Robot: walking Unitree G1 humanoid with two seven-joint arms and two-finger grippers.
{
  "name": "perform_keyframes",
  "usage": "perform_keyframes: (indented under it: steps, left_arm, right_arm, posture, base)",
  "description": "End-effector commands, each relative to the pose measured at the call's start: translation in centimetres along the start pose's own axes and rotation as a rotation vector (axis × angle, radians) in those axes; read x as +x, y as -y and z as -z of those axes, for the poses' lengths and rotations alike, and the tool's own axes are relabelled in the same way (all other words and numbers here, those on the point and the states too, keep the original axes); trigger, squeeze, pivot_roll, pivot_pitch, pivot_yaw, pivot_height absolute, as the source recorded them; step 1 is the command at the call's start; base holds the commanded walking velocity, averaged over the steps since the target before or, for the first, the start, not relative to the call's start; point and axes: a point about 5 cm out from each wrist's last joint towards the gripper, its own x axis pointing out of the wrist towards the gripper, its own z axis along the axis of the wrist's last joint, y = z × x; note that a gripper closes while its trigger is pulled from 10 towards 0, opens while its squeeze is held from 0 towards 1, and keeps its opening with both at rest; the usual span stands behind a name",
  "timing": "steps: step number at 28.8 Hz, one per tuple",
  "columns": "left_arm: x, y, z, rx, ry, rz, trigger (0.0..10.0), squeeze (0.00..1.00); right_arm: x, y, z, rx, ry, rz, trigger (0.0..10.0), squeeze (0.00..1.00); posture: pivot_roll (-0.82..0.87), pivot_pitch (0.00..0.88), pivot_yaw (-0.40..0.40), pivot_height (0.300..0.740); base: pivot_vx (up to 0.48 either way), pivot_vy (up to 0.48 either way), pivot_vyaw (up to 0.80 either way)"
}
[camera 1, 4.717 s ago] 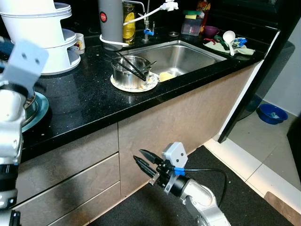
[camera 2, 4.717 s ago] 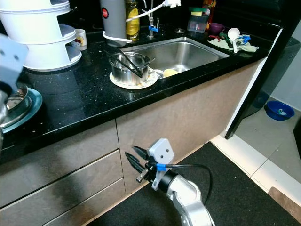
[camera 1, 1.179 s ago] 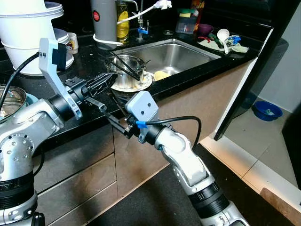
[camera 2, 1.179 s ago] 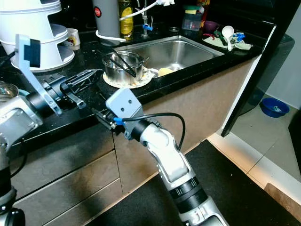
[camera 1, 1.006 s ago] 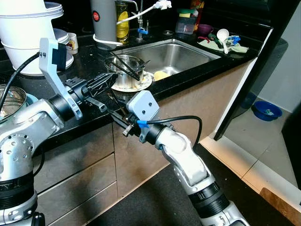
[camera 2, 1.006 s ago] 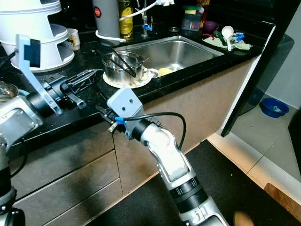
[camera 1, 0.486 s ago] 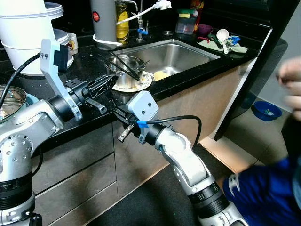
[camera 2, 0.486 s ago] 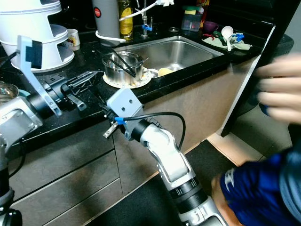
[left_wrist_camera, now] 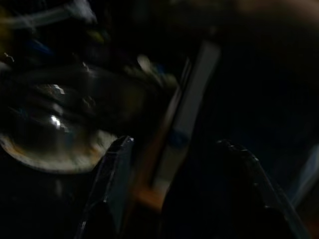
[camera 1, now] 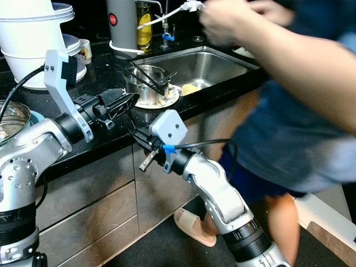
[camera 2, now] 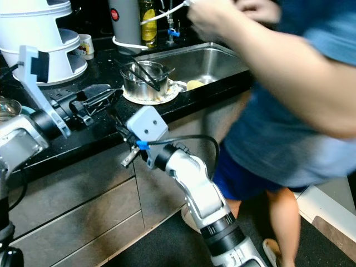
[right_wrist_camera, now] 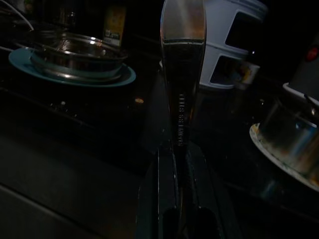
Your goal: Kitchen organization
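Your right gripper (camera 1: 146, 146) is clamped on a metal utensil handle (right_wrist_camera: 182, 74). The handle runs straight out from between the closed fingers, its free end (camera 1: 144, 164) sticking up above them at the front edge of the black countertop (camera 1: 105, 119). A second ago the fingers were bare, so the pick-up appears done.

Your left gripper (camera 1: 119, 103) holds its fingers apart and empty, just above and to the outside of the right jaws, aimed at the steel pot (camera 1: 148, 83) on its plate beyond them.

A person (camera 1: 289, 100) has stepped in since half a second ago. They now stand on the far side of the right arm and reach over the sink (camera 1: 207, 62). Judge any carry toward the sink as blocked until they clear.
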Motion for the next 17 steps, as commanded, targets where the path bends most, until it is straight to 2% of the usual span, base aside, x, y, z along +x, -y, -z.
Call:
perform_keyframes:
  steps: [1, 2, 3, 4, 5, 7, 8, 9, 10, 13, 14, 15, 17]
  left_arm:
    - [-0.1, -0.1, -0.8, -0.026, 0.057, 0.001, 10.0, 0.07]
    - [-0.2, -0.1, -1.4, -0.053, 0.099, 0.009, 10.0, 0.00]
    - [-0.4, -0.2, -2.0, -0.081, 0.138, 0.018, 10.0, 0.00]
    - [-0.4, -0.2, -2.0, -0.081, 0.138, 0.018, 10.0, 0.00]
    - [-0.8, -0.2, -2.5, -0.110, 0.172, 0.030, 10.0, 0.00]
    - [-1.2, 0.2, -1.5, -0.034, 0.093, 0.041, 10.0, 0.00]
    - [-1.2, 0.2, -1.5, -0.034, 0.093, 0.041, 10.0, 0.00]
    - [-1.5, 0.8, 0.5, 0.068, -0.033, 0.056, 10.0, 0.00]
    - [-1.5, 0.8, 0.5, 0.068, -0.033, 0.056, 10.0, 0.00]
    - [-3.0, 0.9, 4.0, 0.186, -0.199, -0.020, 10.0, 0.00]
    - [-3.6, 0.9, 4.7, 0.199, -0.220, -0.041, 10.0, 0.00]
    - [-3.6, 0.9, 4.7, 0.199, -0.220, -0.041, 10.0, 0.00]
    - [-4.8, 0.8, 5.8, 0.242, -0.240, -0.070, 10.0, 0.00]
  right_arm:
    - [-0.2, -0.4, -0.3, 0.007, 0.015, -0.022, 0.0, 0.00]
    - [-0.5, -0.6, 0.0, 0.013, 0.009, -0.030, 0.0, 0.00]
    - [-1.0, -0.9, 0.4, 0.022, -0.003, -0.038, 0.0, 0.00]
    - [-1.0, -0.9, 0.4, 0.022, -0.003, -0.038, 0.0, 0.00]
    - [-2.0, -1.4, 1.1, 0.033, -0.031, -0.046, 0.0, 0.00]
    - [-2.9, -1.5, 2.0, 0.056, -0.061, -0.033, 0.0, 0.00]
    - [-2.9, -1.5, 2.0, 0.056, -0.061, -0.033, 0.0, 0.00]
    - [-3.8, -1.7, 2.9, 0.074, -0.097, -0.019, 0.0, 0.00]
    - [-3.8, -1.7, 2.9, 0.074, -0.097, -0.019, 0.0, 0.00]
    - [-5.6, -2.2, 5.1, 0.090, -0.173, 0.005, 0.0, 0.00]
    - [-6.1, -2.3, 5.7, 0.093, -0.198, 0.016, 0.0, 0.00]
    - [-6.1, -2.3, 5.7, 0.093, -0.198, 0.016, 0.0, 0.00]
    - [-7.2, -2.4, 6.8, 0.100, -0.243, 0.038, 0.0, 0.00]
  posture:
    - [-0.04, 0.079, -0.030, 0.740]
    - [-0.04, 0.079, -0.030, 0.740]
    - [-0.04, 0.075, -0.028, 0.740]
    - [-0.04, 0.075, -0.028, 0.740]
    - [-0.04, 0.075, -0.028, 0.740]
    - [-0.04, 0.075, -0.027, 0.740]
    - [-0.04, 0.075, -0.027, 0.740]
    - [-0.04, 0.081, -0.030, 0.740]
    - [-0.04, 0.081, -0.030, 0.740]
    - [-0.05, 0.086, -0.024, 0.740]
    - [-0.05, 0.090, -0.025, 0.740]
    - [-0.05, 0.090, -0.025, 0.740]
    - [-0.05, 0.092, -0.030, 0.740]
  base:
    - [0.000, 0.000, 0.00]
    - [0.000, 0.000, 0.00]
    - [0.000, 0.000, 0.00]
    - [0.000, 0.000, 0.00]
    - [0.000, 0.000, 0.00]
    - [0.000, 0.000, 0.00]
    - [0.000, 0.000, 0.00]
    - [0.000, 0.000, 0.00]
    - [0.000, 0.000, 0.00]
    - [0.000, 0.000, 0.00]
    - [0.000, 0.000, 0.00]
    - [0.000, 0.000, 0.00]
    - [0.000, 0.000, 0.00]
